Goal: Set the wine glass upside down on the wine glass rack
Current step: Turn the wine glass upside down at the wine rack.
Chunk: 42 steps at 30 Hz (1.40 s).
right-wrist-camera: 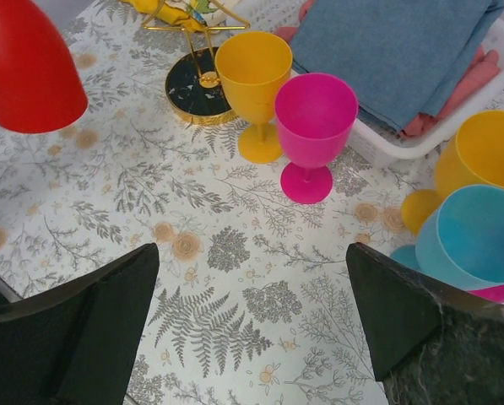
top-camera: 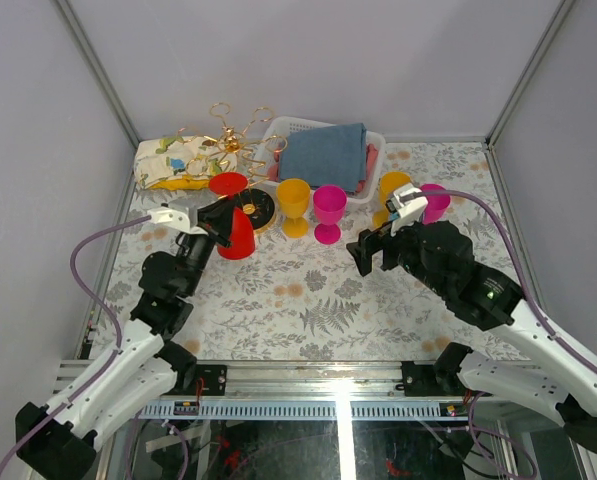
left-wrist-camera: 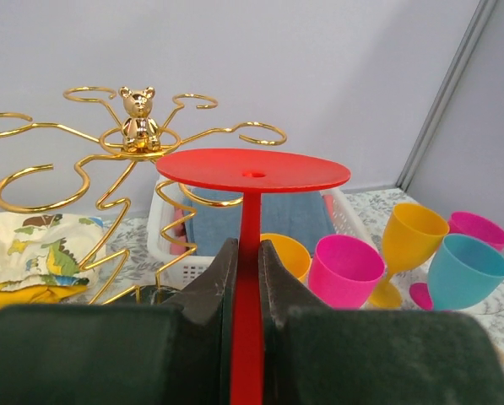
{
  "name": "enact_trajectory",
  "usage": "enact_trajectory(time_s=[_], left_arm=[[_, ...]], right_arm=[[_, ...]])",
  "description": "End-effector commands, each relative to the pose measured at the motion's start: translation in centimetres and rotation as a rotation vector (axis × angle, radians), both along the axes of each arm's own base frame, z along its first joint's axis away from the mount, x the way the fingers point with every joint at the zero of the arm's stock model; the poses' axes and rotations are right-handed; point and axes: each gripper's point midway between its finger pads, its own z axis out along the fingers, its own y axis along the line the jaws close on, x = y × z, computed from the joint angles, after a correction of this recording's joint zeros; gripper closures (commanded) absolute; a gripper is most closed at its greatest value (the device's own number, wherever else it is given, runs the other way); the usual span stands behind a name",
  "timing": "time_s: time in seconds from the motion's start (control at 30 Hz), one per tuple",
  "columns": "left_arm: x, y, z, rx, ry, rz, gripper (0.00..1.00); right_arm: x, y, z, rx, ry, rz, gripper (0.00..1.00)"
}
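1. Left jaws clamped on the thin stem of the red wine glass [left-wrist-camera: 249, 245], one on each side.
2. Held upside down: flat round foot on top, bowl hanging below, just in front of the wine glass rack [top-camera: 234, 138] and slightly to its left.
3. Foot about level with the rack's lower gold loops, below the little bear [left-wrist-camera: 138, 118] on its post; seemingly not yet hooked into any loop, though overlap in the wrist view hides whether they touch.
4. Right jaws spread wide, gripping nothing, hovering over the patterned surface [top-camera: 308, 300] well to the right of the rack.
5. Upright just right of the rack: a yellow glass [top-camera: 293, 203], then a pink glass [top-camera: 329, 210] further right.
6. Behind those, right of the rack: a white basket [top-camera: 274, 130] holding a folded blue cloth [top-camera: 324, 155].
7. Far right of the rack: a second yellow glass [top-camera: 393, 186], a teal glass [right-wrist-camera: 475, 240] and a second pink glass [top-camera: 436, 202], bunched together.
8. Left of the rack: a dinosaur-print cloth [top-camera: 168, 160].
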Motion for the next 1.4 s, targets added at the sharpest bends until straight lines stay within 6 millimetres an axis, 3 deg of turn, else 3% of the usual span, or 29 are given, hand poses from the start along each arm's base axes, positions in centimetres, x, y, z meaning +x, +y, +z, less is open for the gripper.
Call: enact_trajectory(time_s=[0.0,0.17,0.37,0.53,0.77,0.97,1.1,1.37], left_arm=[[-0.7,-0.9,2.6,-0.118,-0.080,-0.112,1.00],[-0.8,-1.1,3.0,-0.105,-0.072,-0.127,1.00],[-0.8,-0.4,2.6,-0.101,-0.068,-0.092,1.00],[-0.3,0.4,2.3,-0.137,-0.073,-0.093,1.00],[0.5,1.3,2.0,-0.134,-0.090,-0.092,1.00],[1.2,2.3,1.3,-0.138,-0.089,-0.077,1.00],[1.8,2.1,1.3,-0.131,-0.098,-0.099,1.00],[3.3,1.5,1.1,-0.113,-0.103,-0.126,1.00]], right_arm=[[-1.2,0.5,2.0,0.019,0.001,0.076,0.01],[-2.2,0.6,-1.5,-0.081,0.205,0.079,0.00],[-3.8,0.0,-4.2,-0.098,0.414,0.005,0.01],[-3.5,-1.4,-4.1,-0.084,0.420,-0.095,0.01],[-4.2,0.4,-4.9,-0.038,0.457,-0.013,0.01],[-3.1,0.2,-4.2,-0.075,0.305,0.042,0.01],[-3.3,-0.1,-3.9,-0.097,0.283,0.064,0.01],[-4.4,1.2,-4.5,-0.088,0.308,0.158,0.01]])
